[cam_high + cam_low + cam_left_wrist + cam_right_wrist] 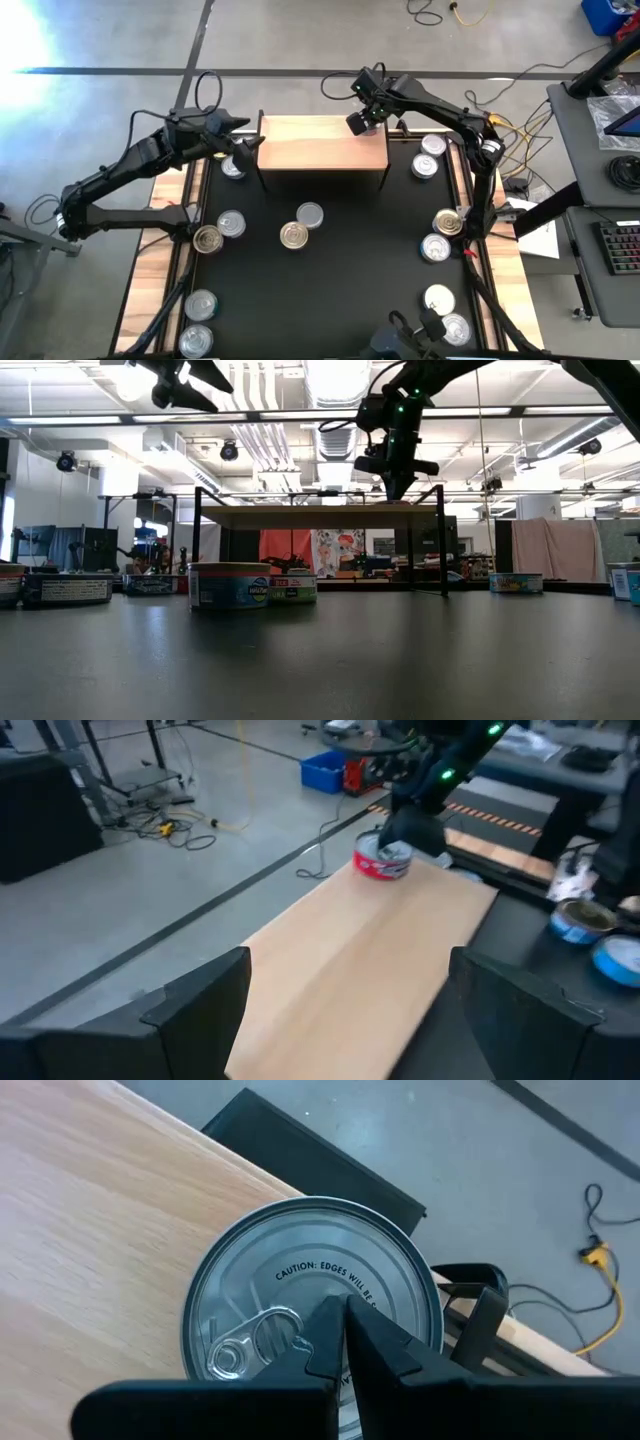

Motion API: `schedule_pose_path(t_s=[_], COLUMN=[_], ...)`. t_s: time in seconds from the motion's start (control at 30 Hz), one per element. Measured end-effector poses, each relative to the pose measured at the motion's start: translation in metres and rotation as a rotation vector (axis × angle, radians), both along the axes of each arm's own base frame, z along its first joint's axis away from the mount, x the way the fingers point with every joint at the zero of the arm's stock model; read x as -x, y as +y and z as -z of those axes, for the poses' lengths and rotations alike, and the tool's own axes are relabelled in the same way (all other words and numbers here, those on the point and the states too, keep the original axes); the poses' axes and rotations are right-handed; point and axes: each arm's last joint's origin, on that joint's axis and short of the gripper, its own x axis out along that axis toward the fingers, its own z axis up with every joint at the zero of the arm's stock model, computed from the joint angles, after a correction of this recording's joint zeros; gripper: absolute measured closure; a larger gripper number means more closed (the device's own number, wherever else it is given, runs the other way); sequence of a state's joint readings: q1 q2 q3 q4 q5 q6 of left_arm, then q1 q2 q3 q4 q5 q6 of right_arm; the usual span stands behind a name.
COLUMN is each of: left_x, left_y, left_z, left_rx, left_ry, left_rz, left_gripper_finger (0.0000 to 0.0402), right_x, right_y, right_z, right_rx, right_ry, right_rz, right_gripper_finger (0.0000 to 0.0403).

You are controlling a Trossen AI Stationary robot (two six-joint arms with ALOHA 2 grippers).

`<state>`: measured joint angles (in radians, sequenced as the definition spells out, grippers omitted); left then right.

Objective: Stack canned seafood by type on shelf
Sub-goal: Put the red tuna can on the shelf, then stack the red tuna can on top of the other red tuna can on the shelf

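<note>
The shelf (322,145), a light-wood board on thin black legs, stands at the far side of the black mat. One can with a silver lid (300,1295) and a red side label (380,866) stands on the shelf's far right corner. My right gripper (345,1315) is shut and points down over that lid; it also shows over the can (362,121). My left gripper (345,1010) is open and empty, hovering at the shelf's left end (248,147), well above the board (185,385). Several more cans lie on the mat. My right gripper comes from above with its shut fingertips (335,1330) over the can's lid beside the pull tab (250,1342). I cannot tell whether they touch it. The can stands upright on the shelf board.
Cans sit on the mat in loose groups: left (231,223), middle (294,235), right (436,247), near corners (196,340), (456,329), and beside the shelf (233,167), (426,166). Most of the shelf board (370,960) is bare. Cables lie on the floor beyond.
</note>
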<state>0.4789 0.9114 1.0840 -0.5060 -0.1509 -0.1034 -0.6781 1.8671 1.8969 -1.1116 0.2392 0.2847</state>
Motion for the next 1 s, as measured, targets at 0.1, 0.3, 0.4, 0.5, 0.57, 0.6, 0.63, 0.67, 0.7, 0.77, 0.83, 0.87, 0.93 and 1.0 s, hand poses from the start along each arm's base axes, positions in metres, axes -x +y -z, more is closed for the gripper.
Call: schedule_pose_path(t_s=[0.1, 0.3, 0.4, 0.5, 0.57, 0.6, 0.63, 0.67, 0.7, 0.77, 0.83, 0.87, 0.93, 1.0], left_x=[0.002, 0.000, -0.004, -0.009, -0.012, -0.014, -0.015, -0.016, -0.018, -0.021, -0.024, -0.025, -0.026, -0.024], left_y=[-0.007, -0.025, -0.039, -0.052, -0.060, -0.063, -0.067, -0.070, -0.074, -0.084, -0.096, -0.102, -0.110, -0.114], left_z=[0.003, 0.011, 0.003, -0.003, -0.005, -0.005, -0.005, -0.005, -0.006, -0.010, -0.012, -0.011, -0.005, 0.001], left_rx=[0.033, 0.101, 0.099, 0.069, 0.065, 0.077, 0.100, 0.133, 0.166, 0.215, 0.227, 0.226, 0.234, 0.267], left_ry=[0.029, 0.036, -0.054, -0.121, -0.148, -0.160, -0.176, -0.200, -0.233, -0.304, -0.331, -0.325, -0.283, -0.241], left_rz=[0.025, 0.076, 0.130, 0.123, 0.118, 0.117, 0.116, 0.119, 0.126, 0.166, 0.199, 0.206, 0.193, 0.172], left_gripper_finger=[0.0075, 0.0075, 0.0075, 0.0075, 0.0075, 0.0075, 0.0075, 0.0075, 0.0075, 0.0075, 0.0075, 0.0075, 0.0075, 0.0075], right_x=[0.000, -0.002, 0.001, 0.007, 0.013, 0.016, 0.018, 0.020, 0.023, 0.027, 0.032, 0.033, 0.034, 0.034], right_y=[0.000, 0.000, 0.003, 0.012, 0.022, 0.028, 0.034, 0.041, 0.049, 0.068, 0.091, 0.103, 0.128, 0.154], right_z=[0.000, -0.002, -0.012, -0.043, -0.066, -0.075, -0.082, -0.089, -0.096, -0.108, -0.120, -0.124, -0.129, -0.129], right_rx=[0.008, 0.023, 0.021, 0.082, 0.134, 0.153, 0.169, 0.182, 0.198, 0.226, 0.265, 0.277, 0.277, 0.254], right_ry=[0.010, 0.016, 0.013, -0.065, -0.114, -0.128, -0.137, -0.150, -0.161, -0.185, -0.223, -0.248, -0.294, -0.334], right_rz=[-0.029, -0.084, -0.079, -0.086, -0.110, -0.128, -0.149, -0.168, -0.189, -0.242, -0.295, -0.325, -0.374, -0.420], right_gripper_finger=[0.0394, 0.0394, 0.0394, 0.0394, 0.0394, 0.0393, 0.0392, 0.0391, 0.0390, 0.0388, 0.0385, 0.0384, 0.0382, 0.0379])
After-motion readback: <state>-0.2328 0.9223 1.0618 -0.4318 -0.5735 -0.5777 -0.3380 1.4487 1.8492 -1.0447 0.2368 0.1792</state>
